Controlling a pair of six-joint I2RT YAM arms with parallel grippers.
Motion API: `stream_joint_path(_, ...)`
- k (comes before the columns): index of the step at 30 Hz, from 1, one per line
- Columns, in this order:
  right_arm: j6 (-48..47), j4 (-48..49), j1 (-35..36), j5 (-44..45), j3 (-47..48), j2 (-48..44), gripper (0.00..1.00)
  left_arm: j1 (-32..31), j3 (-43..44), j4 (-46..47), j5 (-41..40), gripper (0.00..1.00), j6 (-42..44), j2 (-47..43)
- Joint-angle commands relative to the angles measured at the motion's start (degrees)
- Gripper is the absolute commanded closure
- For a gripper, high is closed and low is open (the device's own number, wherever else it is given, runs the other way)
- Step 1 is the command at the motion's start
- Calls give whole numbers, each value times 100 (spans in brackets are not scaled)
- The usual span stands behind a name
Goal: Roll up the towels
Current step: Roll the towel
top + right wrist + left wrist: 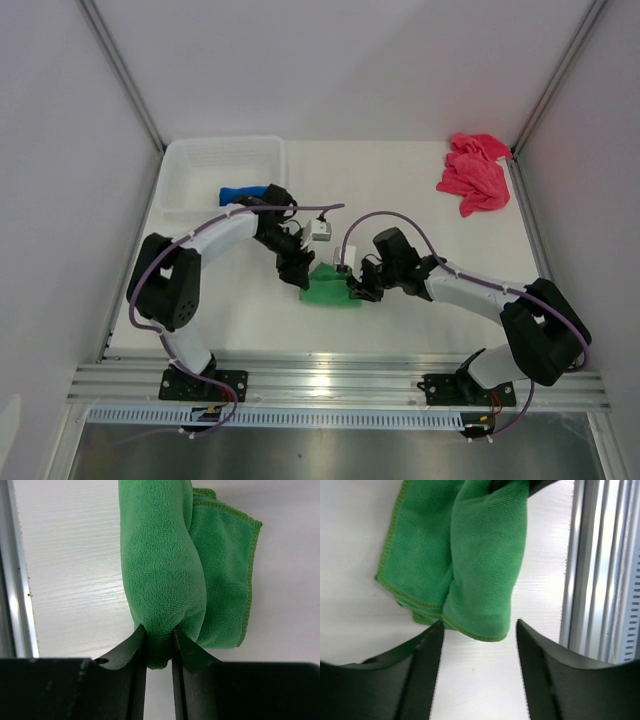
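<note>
White tabletop (420, 200) between pale walls is what we see from above, with a ribbed aluminium rail (340, 380) along its near edge. On it lies the green soft cloth towel (330, 287), folded into a thick, partly rolled bundle, and we take every other place from it. The left gripper (297, 272) stands at the towel's end on the left arm's side. Its wrist view shows the two dark fingers (422, 665) spread wide, holding nothing. The towel's hemmed end reaches just into the gap, and bare table shows between the cloth and one finger, though we cannot tell whether the other finger touches the hem. The right gripper (357, 288) is at the opposite end of the green towel. Its fingers (131, 652) are drawn close together and pinch a plump fold of the cloth between their tips, while the rest of the towel forms a thick, partly rolled bundle beyond them. Farther back from the green towel, past the left arm, a white plastic basket (200, 155) holds the royal blue cloth towel (243, 193). Well apart from the green towel, in the far corner on the right arm's side, the pink cloth towel (473, 172) lies crumpled.
</note>
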Motion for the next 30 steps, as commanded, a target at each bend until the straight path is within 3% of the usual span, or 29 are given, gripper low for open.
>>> stream_joint_path(1,474,-285,-103,-436,138,-85,96,-30,-222,66,412,35,-22,-422)
stream_joint_path(8,984,-258,-270,-612,85,-164,97,-241,-758,540,43,33,66,-616)
stream_joint_path(11,1019,-223,-278,-612,59,-199,97,-390,-846,1033,-510,33,-119,-581)
stream_joint_path(18,1160,-170,-305,-613,6,-252,97,-549,-741,919,-256,35,101,-387)
stream_joint_path(21,1230,-135,-331,-604,-20,-269,97,-584,-697,735,-168,49,40,-273)
stream_joint_path(22,1282,-135,-331,-604,-20,-278,97,-575,-705,699,-194,65,-21,-221)
stream_joint_path(24,1300,-179,-340,-665,-11,-261,97,-575,-714,542,-212,82,-31,-220)
stream_joint_path(28,1406,-293,-340,-823,6,-226,97,-567,-557,121,-19,99,-223,-325)
stream_joint_path(30,1537,-355,-340,-998,6,-217,97,-575,-556,-91,147,99,-338,-404)
